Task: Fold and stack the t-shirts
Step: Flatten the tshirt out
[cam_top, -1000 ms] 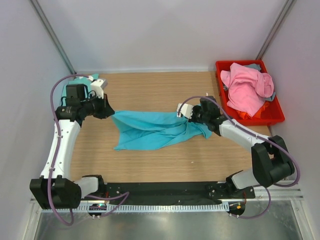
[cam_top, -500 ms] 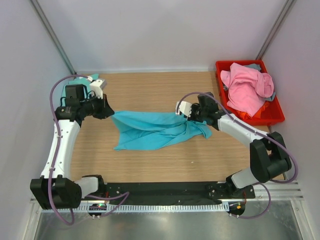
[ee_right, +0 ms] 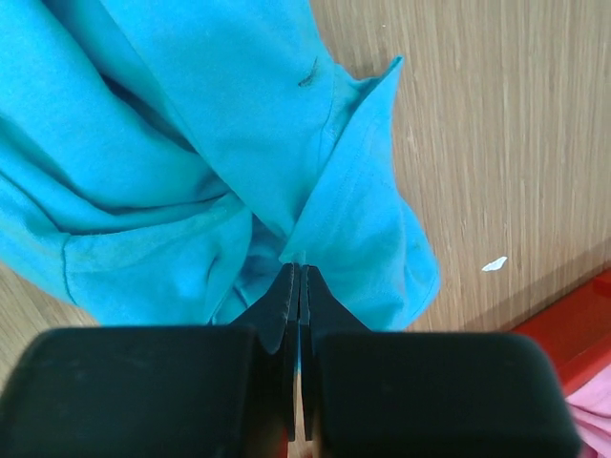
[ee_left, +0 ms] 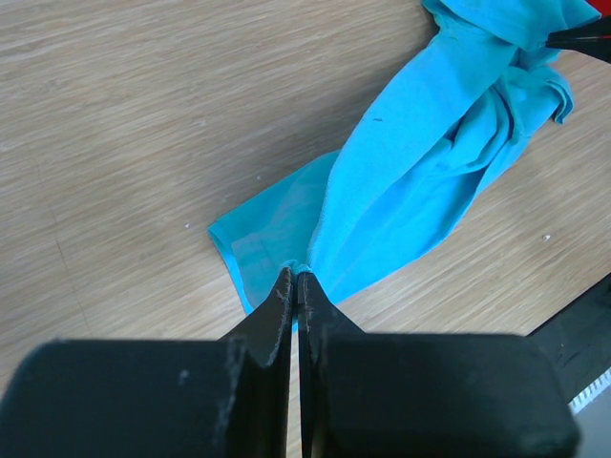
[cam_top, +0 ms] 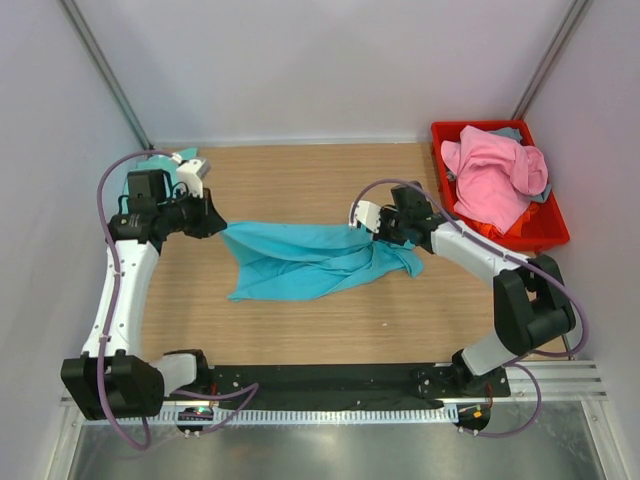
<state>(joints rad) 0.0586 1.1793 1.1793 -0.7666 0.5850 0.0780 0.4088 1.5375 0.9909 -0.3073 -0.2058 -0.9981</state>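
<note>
A turquoise-blue t-shirt [cam_top: 305, 260] lies crumpled and stretched across the middle of the wooden table. My left gripper [cam_top: 220, 228] is shut on its left end; the left wrist view shows the pinched cloth [ee_left: 382, 181] at my gripper's tips [ee_left: 295, 277]. My right gripper [cam_top: 372, 232] is shut on the shirt's right end; the right wrist view shows a fold of the cloth [ee_right: 191, 143] between its tips [ee_right: 299, 269]. A pink t-shirt [cam_top: 492, 178] lies heaped in the red bin [cam_top: 545, 232], with a grey-blue one [cam_top: 508, 132] partly under it. A mint-green cloth [cam_top: 186, 155] peeks out behind my left arm.
The red plastic bin stands at the table's far right. White walls close the back and sides. A black rail [cam_top: 330, 380] runs along the near edge by the arm bases.
My right gripper has turned a little almost in place, still holding the shirt's right end. My left arm has barely moved. The shirt lies much the same.
</note>
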